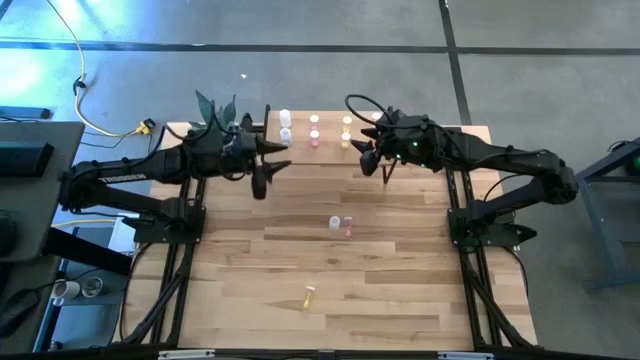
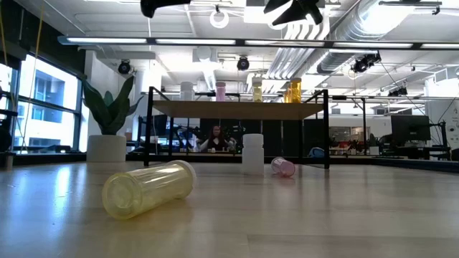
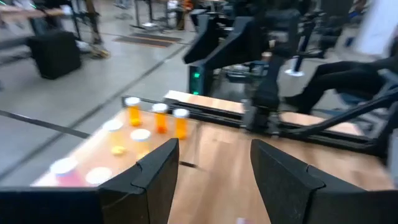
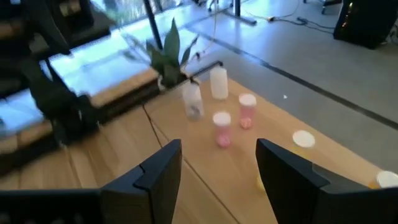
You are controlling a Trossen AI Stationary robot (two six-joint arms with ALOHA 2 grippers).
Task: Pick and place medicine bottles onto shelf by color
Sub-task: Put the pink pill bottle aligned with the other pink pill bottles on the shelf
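**Both arms raised near the shelf, three bottles left on the surface**

At the far edge of the surface [image 1: 400, 290] stands the shelf [image 1: 330, 150], a light-wood board on thin black legs, with a potted plant [image 1: 215, 108] just beside its left end. On the shelf stand white bottles [image 1: 285, 126], pink bottles [image 1: 314, 130], pale yellow bottles [image 1: 346, 130] and orange bottles [image 3: 160, 117] in separate groups, all upright. In the low view, a person sits in the room beyond the shelf.

Three bottles remain lower down. Near the middle of the surface a white bottle [image 1: 335, 223] stands upright, with a pink bottle [image 1: 349, 228] lying on its side just beside it. Well apart from these, toward the near edge, a yellow bottle [image 1: 309, 296] lies on its side; in the low view it fills the foreground.

The left arm reaches in from the left, its left gripper [image 1: 262, 180] held above the surface just in front of the shelf's left part. The right arm reaches in from the right, its right gripper [image 1: 385, 170] above the shelf's right part. Each wrist view shows the fingers parted with nothing between them. All three loose bottles lie well apart from both grippers, nearer the front of the surface.
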